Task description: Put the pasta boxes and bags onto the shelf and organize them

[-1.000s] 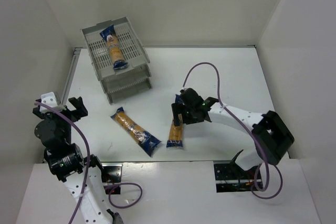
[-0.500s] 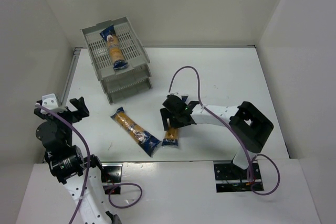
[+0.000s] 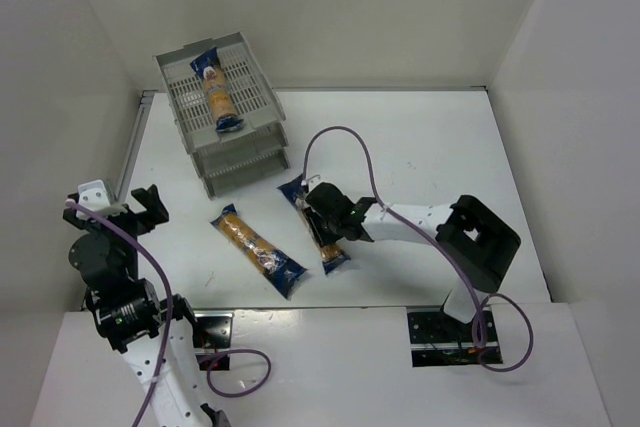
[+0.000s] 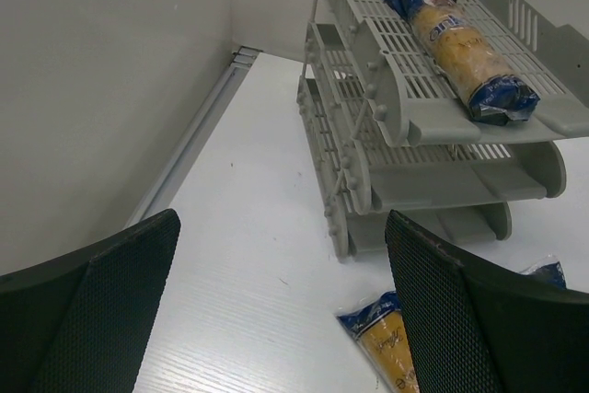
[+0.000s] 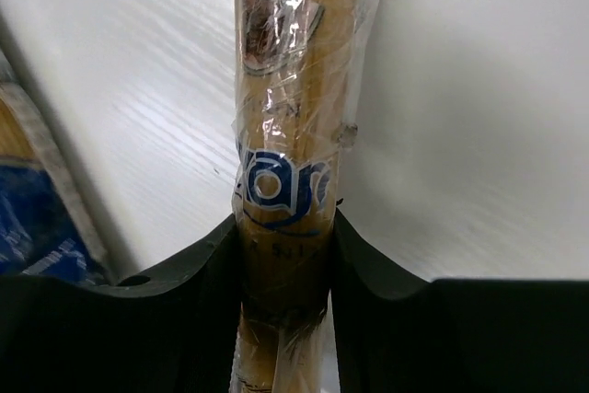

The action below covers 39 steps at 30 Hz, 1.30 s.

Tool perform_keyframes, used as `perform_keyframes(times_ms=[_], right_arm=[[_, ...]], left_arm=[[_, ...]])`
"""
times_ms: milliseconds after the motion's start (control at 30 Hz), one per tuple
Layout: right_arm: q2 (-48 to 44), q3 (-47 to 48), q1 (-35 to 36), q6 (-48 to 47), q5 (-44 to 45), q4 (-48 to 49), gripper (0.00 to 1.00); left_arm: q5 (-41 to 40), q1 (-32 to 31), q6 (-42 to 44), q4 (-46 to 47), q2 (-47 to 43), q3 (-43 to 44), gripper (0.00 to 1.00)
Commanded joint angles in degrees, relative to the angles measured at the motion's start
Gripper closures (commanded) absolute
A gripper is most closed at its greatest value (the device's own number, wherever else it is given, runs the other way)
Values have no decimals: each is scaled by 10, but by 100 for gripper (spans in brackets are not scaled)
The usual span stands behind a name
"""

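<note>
The grey three-tier shelf (image 3: 245,169) stands at the back left, with one pasta bag (image 3: 217,94) lying on its top tier. A second bag (image 3: 258,250) lies slantwise on the table in front of it. My right gripper (image 3: 326,219) is shut on the orange middle of a third bag (image 3: 300,197), low over the table; in the right wrist view both fingers press on the bag (image 5: 287,126). My left gripper (image 3: 115,209) hangs open at the near left with nothing in it. The left wrist view shows the shelf (image 4: 354,172) and the filled top tier's bag (image 4: 460,43).
White walls enclose the table on the left, back and right. A metal rail (image 3: 135,147) runs along the left edge. The purple cable (image 3: 340,137) loops above the right arm. The two lower shelf tiers hold nothing that I can see.
My right arm reached left and its jaws closed on the bag. The bag swung, its far blue end now pointing toward the shelf. The left arm barely moved.
</note>
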Motion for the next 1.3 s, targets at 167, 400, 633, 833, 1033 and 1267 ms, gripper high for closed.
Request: perform_keyframes(times_ms=[167, 400, 633, 833, 1033, 1267], right_arm=[[-56, -83, 5, -376, 94, 13, 93], [-62, -74, 5, -392, 46, 0, 0], [-37, -74, 5, -377, 10, 5, 0], [23, -47, 5, -359, -57, -1, 0], [34, -35, -20, -338, -57, -13, 10], [24, -53, 1, -365, -57, -20, 95]], left_arm=[[1, 5, -10, 27, -14, -1, 1], [1, 16, -10, 27, -19, -1, 1], [1, 16, -10, 27, -19, -1, 1], [1, 16, -10, 27, -19, -1, 1], [-4, 16, -10, 27, -19, -1, 1], [-10, 16, -5, 27, -14, -1, 1]])
